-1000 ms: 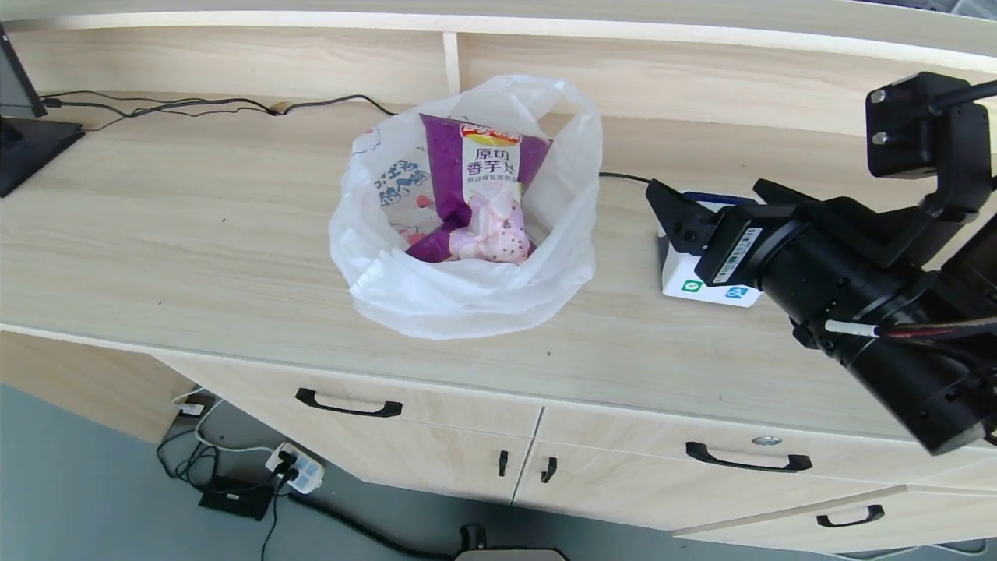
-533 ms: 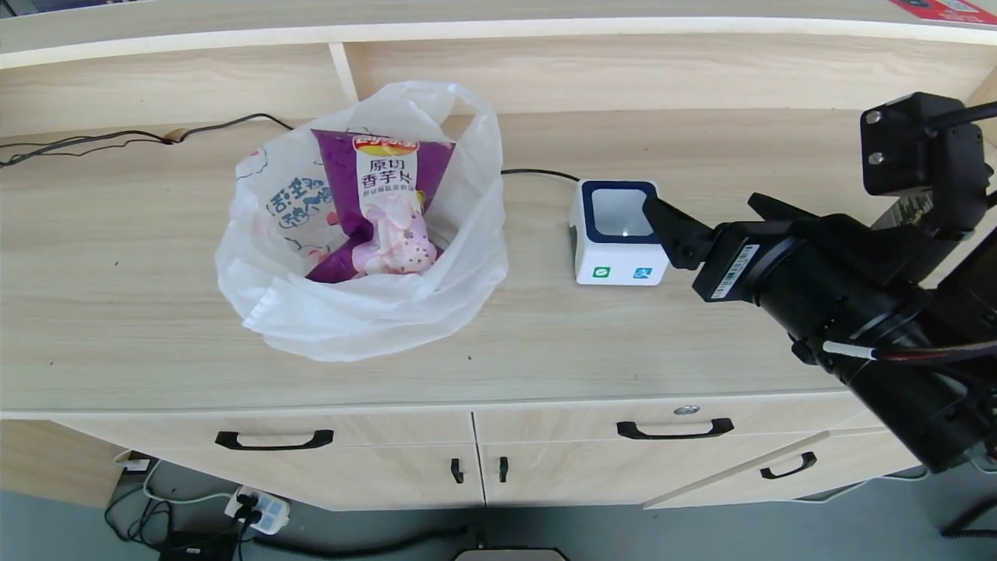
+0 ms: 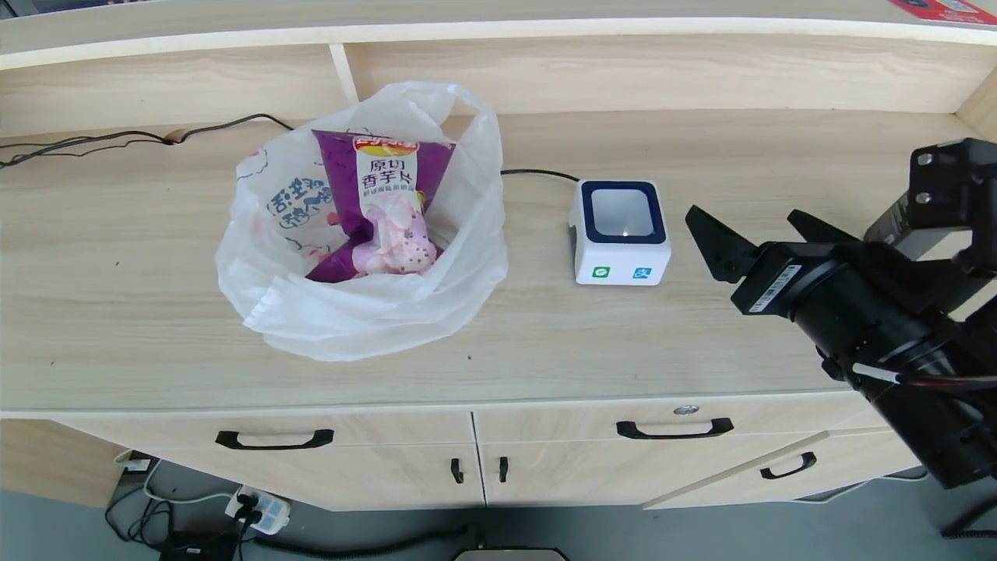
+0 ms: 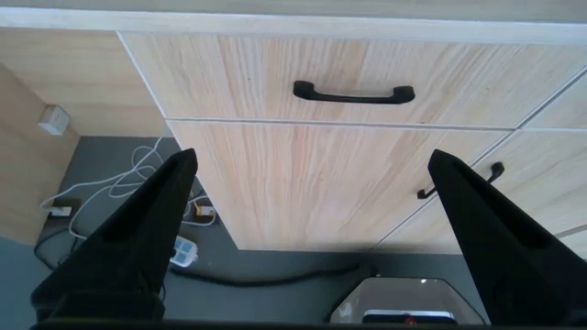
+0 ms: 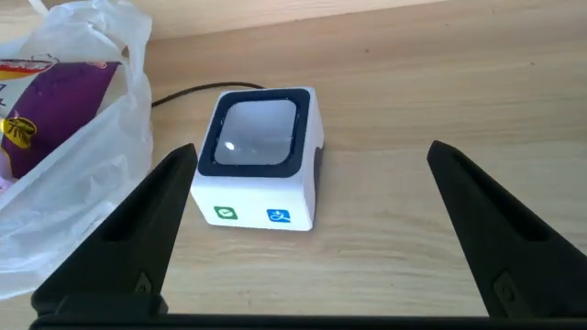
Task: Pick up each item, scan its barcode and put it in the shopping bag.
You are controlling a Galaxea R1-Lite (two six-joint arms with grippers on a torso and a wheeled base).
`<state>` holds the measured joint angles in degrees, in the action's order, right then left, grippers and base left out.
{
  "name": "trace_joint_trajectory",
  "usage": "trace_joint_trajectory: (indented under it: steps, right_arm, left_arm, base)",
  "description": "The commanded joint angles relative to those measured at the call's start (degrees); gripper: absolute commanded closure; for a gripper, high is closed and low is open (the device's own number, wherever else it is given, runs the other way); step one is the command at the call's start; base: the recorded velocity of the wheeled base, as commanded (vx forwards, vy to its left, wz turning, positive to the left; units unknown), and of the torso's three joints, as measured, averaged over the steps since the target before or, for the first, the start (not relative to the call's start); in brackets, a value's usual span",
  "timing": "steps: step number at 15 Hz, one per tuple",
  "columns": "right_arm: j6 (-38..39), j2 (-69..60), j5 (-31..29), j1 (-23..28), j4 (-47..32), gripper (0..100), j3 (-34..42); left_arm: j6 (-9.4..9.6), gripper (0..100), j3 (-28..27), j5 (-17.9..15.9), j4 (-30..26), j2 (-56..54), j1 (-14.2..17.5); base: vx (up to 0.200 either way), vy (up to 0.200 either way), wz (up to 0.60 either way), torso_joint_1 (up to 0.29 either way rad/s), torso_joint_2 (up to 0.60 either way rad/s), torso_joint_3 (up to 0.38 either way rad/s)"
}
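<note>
Shopping bag (image 3: 366, 312) on tabletop (image 3: 117, 296), purple chip packet (image 3: 374, 202) propped inside | scanner (image 3: 621, 234) beside bag | right hand (image 3: 740, 214) wide open, empty, near scanner | left hand (image 4: 312, 158) wide open, empty, facing drawers (image 4: 275, 183)

Gap between shopping bag (image 3: 467, 257) and scanner (image 3: 621, 234) passable (cable (image 3: 537, 171) crosses behind); raised back wall (image 3: 662, 74) bounds counter (image 3: 701, 343) far side.

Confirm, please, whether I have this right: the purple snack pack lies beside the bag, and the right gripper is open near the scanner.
Not quite: the head view shows the snack pack inside the bag, not beside it. The rest holds: the right gripper is open near the scanner.
</note>
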<state>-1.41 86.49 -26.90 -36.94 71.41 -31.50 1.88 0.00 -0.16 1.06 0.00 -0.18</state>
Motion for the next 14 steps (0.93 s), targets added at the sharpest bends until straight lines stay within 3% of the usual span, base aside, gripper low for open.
trace_joint_trajectory:
  steps: [1, 6, 11, 13, 14]
  right_arm:
    - [-0.08, -0.89, 0.45, 0.73, 1.01, 0, 3.73]
    - [-1.4, -1.5, 0.54, 5.12, 1.19, 0, 4.87]
    - [-5.0, -3.79, 0.1, 5.38, 1.19, 0, 9.0]
    - [-6.58, -5.02, -0.17, 9.16, 1.19, 0, 10.58]
    - [-7.64, -6.51, 0.01, 14.53, 1.1, 0, 11.02]
  left_arm:
    - [-0.21, 0, 0.0, 0.07, 0.08, 0.09, 0.09]
    - [-0.21, 0, 0.0, 0.07, -0.09, 0.09, 0.01]
    - [-0.12, 0, 0.0, -0.02, -0.01, 0.09, 0.09]
    - [-0.03, 0, 0.0, -0.02, -0.01, 0.09, 0.09]
    - [-0.12, 0, 0.0, -0.02, -0.01, 0.0, 0.09]
  base:
    - [0.0, -0.2, 0.0, 0.002, 0.01, 0.002]
    - [0.0, -0.2, 0.0, 0.004, 0.0, 0.005]
    - [0.0, -0.16, 0.0, 0.002, 0.0, 0.002]
    - [0.0, 0.0, 0.0, 0.0, 0.0, 0.0]
    - [0.0, 0.0, 0.0, 0.0, 0.0, 0.0]
